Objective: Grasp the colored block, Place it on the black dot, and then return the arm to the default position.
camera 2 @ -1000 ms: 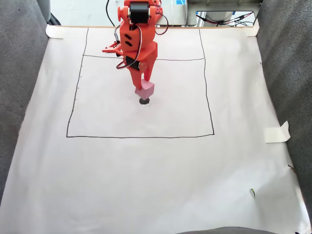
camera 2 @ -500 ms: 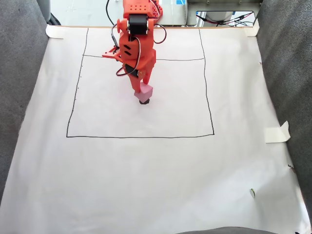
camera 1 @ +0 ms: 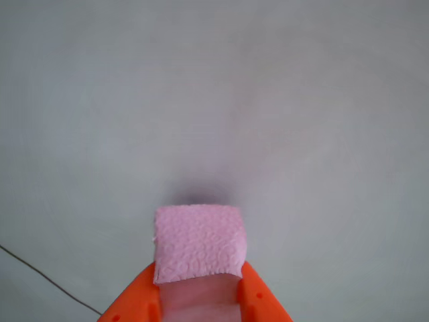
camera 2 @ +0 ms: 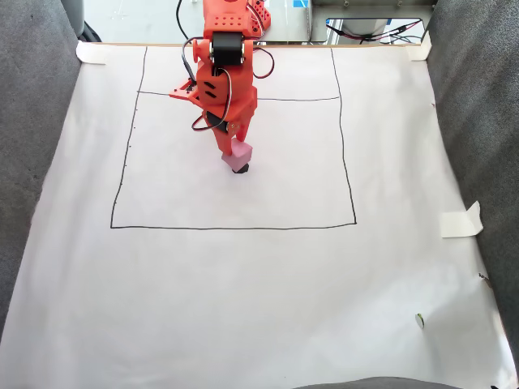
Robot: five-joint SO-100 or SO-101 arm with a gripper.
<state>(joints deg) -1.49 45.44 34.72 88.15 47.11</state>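
Down on the white paper sheet [camera 2: 243, 308] the orange arm [camera 2: 223, 73] reaches toward the middle of the hand-drawn black rectangle [camera 2: 235, 227], and its gripper [camera 2: 238, 156] is clamped on the colored block [camera 2: 239, 156], a small pale pink cube. In the fixed view the block sits low at the tips of the fingers, right over the black dot [camera 2: 242, 170], of which only a dark sliver peeks out under the block's near edge; whether the block already rests on the paper or hangs just above it cannot be told from this angle. In the other view, close behind the fingers, the two orange fingertips [camera 1: 134, 298] come up from the bottom edge and press the block [camera 1: 198, 241] from either side, its dimpled top face turned to the camera. Just beyond the block's far edge a blurred dark patch shows, the black dot [camera 1: 198, 194], mostly hidden beneath the cube. A thin dark line [camera 1: 47, 278] crosses the paper at the lower left of that view, well apart from the block. Back in the fixed view, red and black wires [camera 2: 195, 61] loop off the arm's upper body, strips of tape [camera 2: 461, 220] hold the sheet at the right edge and top corners, and grey fabric [camera 2: 32, 121] flanks the paper on both sides. A small greenish speck [camera 2: 420, 320] lies near the lower right of the sheet, far from the block.
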